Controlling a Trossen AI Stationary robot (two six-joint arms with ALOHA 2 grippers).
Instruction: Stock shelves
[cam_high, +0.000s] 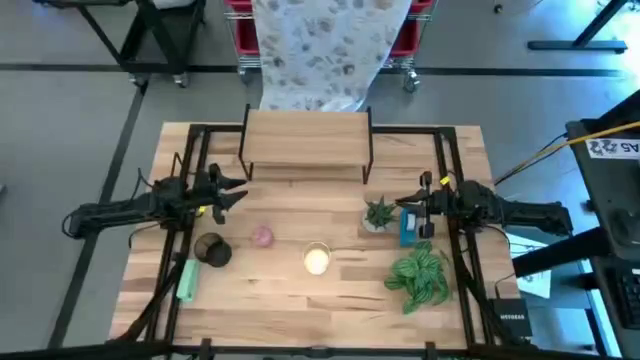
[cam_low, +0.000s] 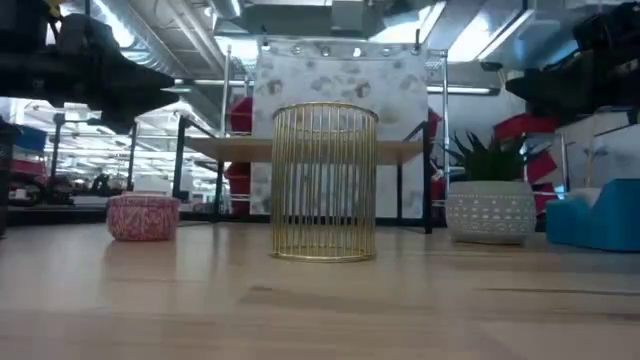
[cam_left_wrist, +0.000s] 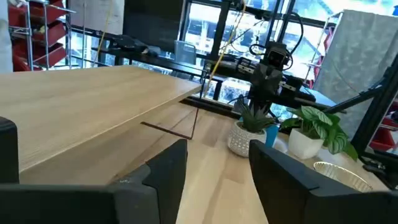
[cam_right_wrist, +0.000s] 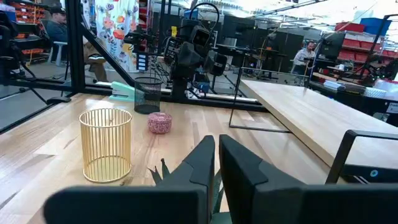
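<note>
The shelves (cam_high: 305, 140), a light wood plank on thin black legs, stand at the table's far middle. On the table stand a gold wire basket (cam_high: 316, 259), a pink tin (cam_high: 262, 236), a black mesh cup (cam_high: 212, 250), a small succulent in a white pot (cam_high: 378, 215), a blue object (cam_high: 408, 230) and a leafy plant (cam_high: 420, 275). A green tool (cam_high: 186, 280) lies there too. My left gripper (cam_high: 235, 190) hovers open, left of the shelves, holding nothing (cam_left_wrist: 217, 152). My right gripper (cam_high: 405, 205) hovers shut beside the succulent, its fingers (cam_right_wrist: 202, 158) empty.
Black rails (cam_high: 448, 160) run along both sides of the tabletop under the arms. A patterned cloth on a red cart (cam_high: 320, 45) stands behind the table's far edge. Bare wood lies between the shelves and the row of items. People sit in the room beyond (cam_right_wrist: 59, 25).
</note>
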